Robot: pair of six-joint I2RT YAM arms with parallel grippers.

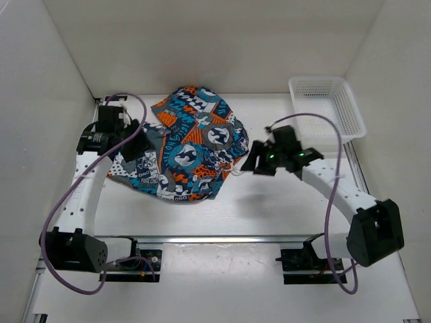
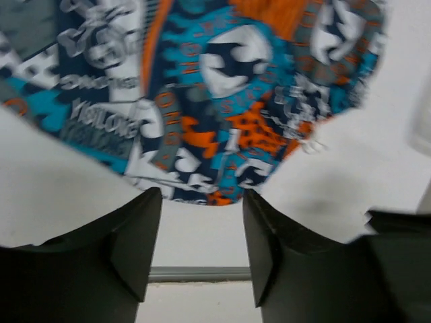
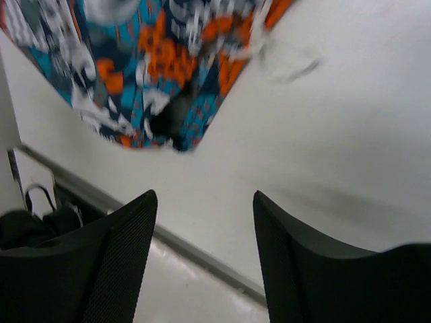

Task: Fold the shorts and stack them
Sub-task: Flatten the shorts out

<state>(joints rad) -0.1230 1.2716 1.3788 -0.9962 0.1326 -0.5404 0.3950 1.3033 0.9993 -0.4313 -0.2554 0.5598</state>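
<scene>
Patchwork-print fabric shorts [image 1: 192,148], teal, orange, navy, lie rumpled on white tabletop [image 1: 269,208]. Left fingers [image 2: 131,242] spread, empty, over shorts' left edge. Right fingers [image 3: 121,249] spread, empty, just beside right edge.

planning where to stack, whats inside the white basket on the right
Only the white basket's own mesh floor shows; nothing lies in it. The right arm's purple cable crosses its near part, hiding a thin strip.
</scene>
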